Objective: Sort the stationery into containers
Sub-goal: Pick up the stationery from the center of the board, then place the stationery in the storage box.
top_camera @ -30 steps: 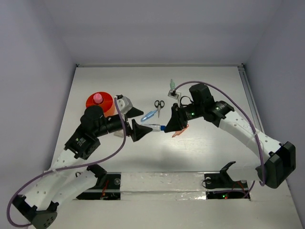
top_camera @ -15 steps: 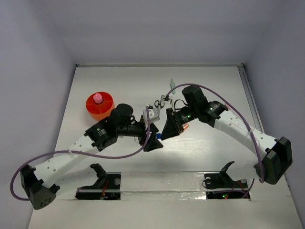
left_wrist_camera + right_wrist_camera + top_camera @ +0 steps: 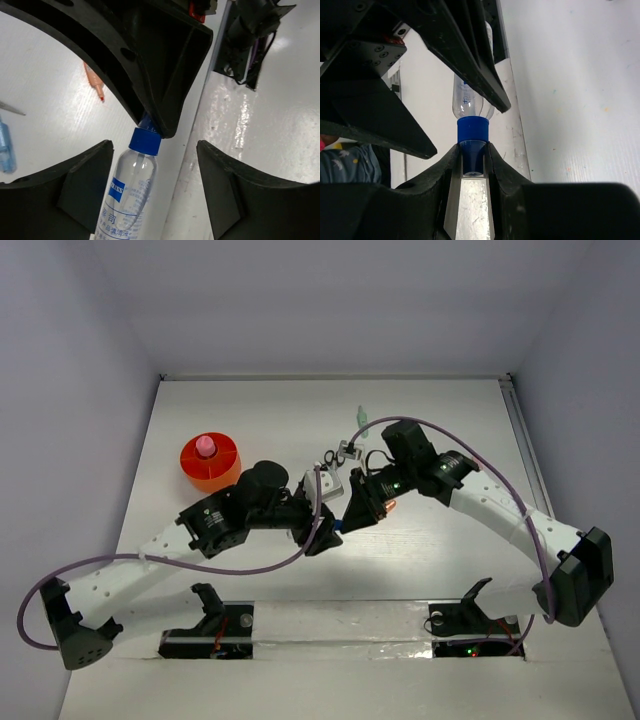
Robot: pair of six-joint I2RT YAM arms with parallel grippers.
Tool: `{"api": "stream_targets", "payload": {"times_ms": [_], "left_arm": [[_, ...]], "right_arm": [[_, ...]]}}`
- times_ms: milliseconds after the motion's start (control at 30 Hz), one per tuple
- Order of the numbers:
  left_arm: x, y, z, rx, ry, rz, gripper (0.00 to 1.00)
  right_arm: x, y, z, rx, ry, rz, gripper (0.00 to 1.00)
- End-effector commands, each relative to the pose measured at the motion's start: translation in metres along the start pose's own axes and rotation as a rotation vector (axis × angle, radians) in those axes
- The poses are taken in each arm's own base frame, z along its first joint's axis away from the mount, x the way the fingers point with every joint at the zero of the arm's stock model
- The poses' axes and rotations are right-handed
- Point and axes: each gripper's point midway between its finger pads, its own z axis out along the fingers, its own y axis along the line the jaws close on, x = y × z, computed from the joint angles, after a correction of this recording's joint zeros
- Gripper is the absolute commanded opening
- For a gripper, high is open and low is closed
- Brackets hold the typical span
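Now our right gripper (image 3: 472,152) pinches the blue-white bottle (image 3: 127,200), cap toward two o'clock from above. Left gripper (image 3: 154,170) straddles it, spread wide.

One orange-red cup (image 3: 198,480) and one pink tube (image 3: 205,446). One blue-capped clear bottle (image 3: 131,190) lies between the jaws of the left gripper (image 3: 152,149), cap in the jaws of the right gripper (image 3: 472,152). Three markers lie outside both jaws: one orange marker (image 3: 93,81), one light blue marker (image 3: 5,147), one green marker (image 3: 361,418).
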Motion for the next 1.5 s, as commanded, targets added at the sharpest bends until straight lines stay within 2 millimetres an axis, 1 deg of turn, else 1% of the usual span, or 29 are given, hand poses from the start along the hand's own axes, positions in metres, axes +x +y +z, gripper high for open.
{"api": "stream_targets", "payload": {"times_ms": [0, 67, 133, 300, 367, 467, 500, 600, 667, 700, 767, 833, 867, 900, 1033, 1100, 1133, 1167, 1200, 1267, 1400, 1467], "left_arm": [[-0.013, 0.014, -0.008, -0.113, -0.001, 0.029, 0.64], [-0.010, 0.018, -0.008, -0.148, 0.013, 0.029, 0.62], [-0.008, 0.016, -0.006, -0.140, 0.020, 0.030, 0.59], [-0.002, 0.017, -0.004, -0.143, 0.036, 0.021, 0.57], [0.001, 0.014, -0.002, -0.120, 0.041, 0.019, 0.56], [0.002, 0.011, 0.001, -0.096, 0.046, 0.017, 0.49], [0.002, 0.010, 0.002, -0.090, 0.046, 0.020, 0.43], [0.006, 0.007, 0.007, -0.065, 0.062, 0.016, 0.40], [0.008, 0.005, 0.009, -0.054, 0.071, 0.017, 0.36], [0.009, 0.005, 0.011, -0.054, 0.078, 0.015, 0.30], [0.009, 0.006, 0.011, -0.055, 0.080, 0.021, 0.27], [0.008, 0.006, 0.011, -0.055, 0.083, 0.026, 0.29], [0.008, 0.003, 0.011, -0.044, 0.083, 0.035, 0.33], [0.005, 0.002, 0.010, -0.042, 0.078, 0.038, 0.41], [0.006, 0.002, 0.010, -0.041, 0.081, 0.042, 0.42], [0.006, 0.001, 0.010, -0.033, 0.080, 0.043, 0.45], [0.006, 0.001, 0.009, -0.037, 0.079, 0.046, 0.43], [0.004, 0.003, 0.009, -0.047, 0.076, 0.047, 0.38], [0.004, 0.004, 0.008, -0.054, 0.071, 0.049, 0.28], [0.003, 0.004, 0.008, -0.053, 0.070, 0.052, 0.22], [0.001, 0.009, 0.008, -0.083, 0.063, 0.055, 0.00], [0.000, 0.013, 0.008, -0.105, 0.060, 0.052, 0.00]], "right_arm": [[-0.013, 0.011, -0.006, 0.006, -0.024, -0.080, 0.00], [-0.013, 0.009, -0.007, 0.021, -0.025, -0.082, 0.00], [-0.014, 0.009, -0.007, 0.029, -0.026, -0.091, 0.00], [-0.016, 0.010, -0.009, 0.037, -0.032, -0.098, 0.00], [-0.016, 0.011, -0.010, 0.039, -0.035, -0.103, 0.00], [-0.018, 0.014, -0.011, 0.033, -0.041, -0.109, 0.00], [-0.018, 0.014, -0.011, 0.032, -0.042, -0.112, 0.00], [-0.019, 0.014, -0.010, 0.027, -0.043, -0.111, 0.00], [-0.020, 0.014, -0.010, 0.027, -0.044, -0.111, 0.00], [-0.020, 0.014, -0.010, 0.027, -0.044, -0.111, 0.00], [-0.021, 0.014, -0.010, 0.030, -0.046, -0.115, 0.00], [-0.023, 0.015, -0.011, 0.034, -0.051, -0.118, 0.00], [-0.024, 0.016, -0.012, 0.033, -0.052, -0.118, 0.00], [-0.025, 0.017, -0.012, 0.033, -0.054, -0.122, 0.00], [-0.029, 0.019, -0.014, 0.034, -0.062, -0.133, 0.00], [-0.029, 0.018, -0.013, 0.037, -0.062, -0.133, 0.00], [-0.030, 0.018, -0.013, 0.037, -0.062, -0.136, 0.00], [-0.029, 0.018, -0.013, 0.037, -0.060, -0.134, 0.00], [-0.029, 0.017, -0.013, 0.043, -0.060, -0.132, 0.00], [-0.031, 0.014, -0.015, 0.056, -0.068, -0.130, 0.00], [-0.032, 0.014, -0.015, 0.059, -0.077, -0.129, 0.00], [-0.037, 0.013, -0.018, 0.069, -0.098, -0.133, 0.00]]}}
